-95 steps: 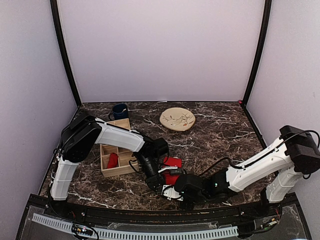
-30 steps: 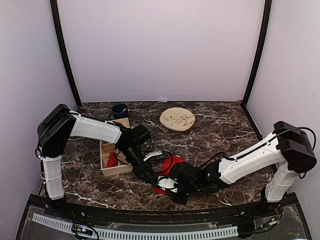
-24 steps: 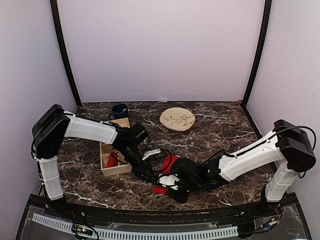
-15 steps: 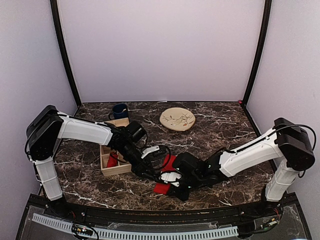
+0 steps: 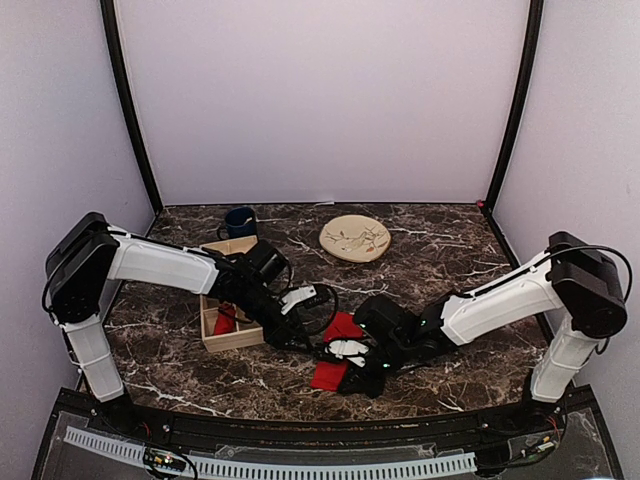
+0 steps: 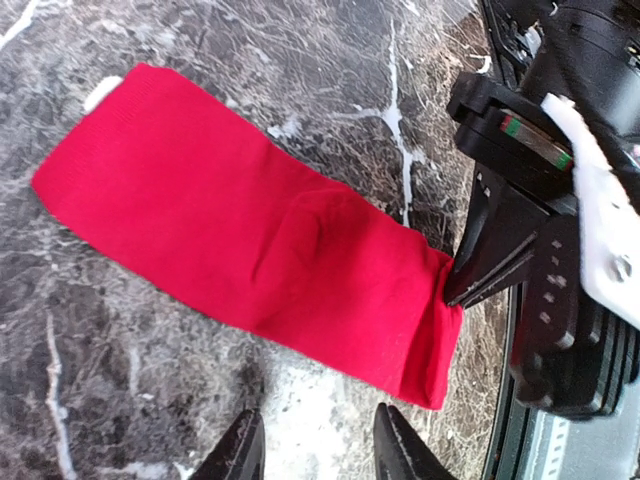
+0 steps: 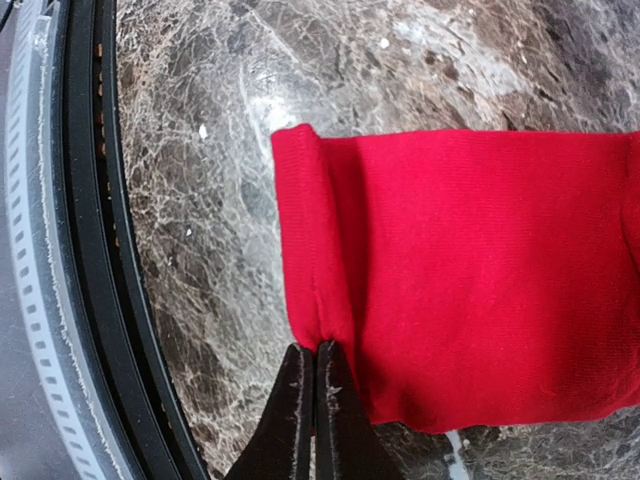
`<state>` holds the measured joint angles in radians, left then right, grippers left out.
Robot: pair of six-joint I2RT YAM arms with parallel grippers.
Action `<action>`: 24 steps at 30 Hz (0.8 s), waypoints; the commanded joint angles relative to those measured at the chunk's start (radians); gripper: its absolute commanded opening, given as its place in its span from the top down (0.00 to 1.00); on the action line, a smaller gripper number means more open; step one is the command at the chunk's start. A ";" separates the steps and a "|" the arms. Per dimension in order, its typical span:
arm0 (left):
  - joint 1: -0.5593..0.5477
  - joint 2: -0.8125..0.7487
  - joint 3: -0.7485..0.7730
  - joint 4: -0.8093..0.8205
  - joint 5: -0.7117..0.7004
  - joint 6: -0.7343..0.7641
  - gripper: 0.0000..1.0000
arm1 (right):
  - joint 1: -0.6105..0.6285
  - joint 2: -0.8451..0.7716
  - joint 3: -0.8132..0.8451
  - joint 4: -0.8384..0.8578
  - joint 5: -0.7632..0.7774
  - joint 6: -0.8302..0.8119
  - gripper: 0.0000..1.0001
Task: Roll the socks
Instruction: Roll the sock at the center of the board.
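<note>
One red sock (image 5: 326,375) lies flat on the dark marble table near the front edge. It fills the left wrist view (image 6: 250,240) and the right wrist view (image 7: 480,270). My right gripper (image 7: 316,362) is shut on the sock's folded end nearest the table's front rim; it also shows in the top view (image 5: 345,358). My left gripper (image 6: 318,455) is open and empty, just above the table beside the sock's long edge (image 5: 300,338). A second red sock (image 5: 224,320) lies in the wooden box.
A wooden compartment box (image 5: 232,341) stands left of the sock under the left arm. A dark blue mug (image 5: 240,221) is behind it. A round beige plate (image 5: 355,238) sits at the back centre. The black table rim (image 7: 85,250) runs close to the right gripper.
The sock, bunched up between the grippers 3.2 s ago, now lies spread out flat. The left arm has drawn back to the left and risen. The right gripper has stayed in place with the sock's end.
</note>
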<state>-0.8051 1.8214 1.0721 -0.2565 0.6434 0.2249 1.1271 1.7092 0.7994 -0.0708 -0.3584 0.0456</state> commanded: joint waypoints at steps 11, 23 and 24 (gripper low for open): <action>-0.006 -0.208 -0.150 0.216 -0.064 -0.040 0.57 | -0.142 0.107 0.006 -0.105 -0.288 0.038 1.00; -0.141 -0.269 -0.232 0.287 -0.172 0.022 0.57 | -0.226 0.178 0.027 -0.099 -0.470 0.092 1.00; -0.155 -0.269 -0.236 0.293 -0.184 0.027 0.57 | -0.231 0.182 0.030 -0.098 -0.479 0.096 1.00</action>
<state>-0.9161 1.5925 0.8658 -0.0029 0.5236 0.2127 0.9154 1.8530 0.8371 -0.1020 -0.8257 0.1108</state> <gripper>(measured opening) 0.432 0.005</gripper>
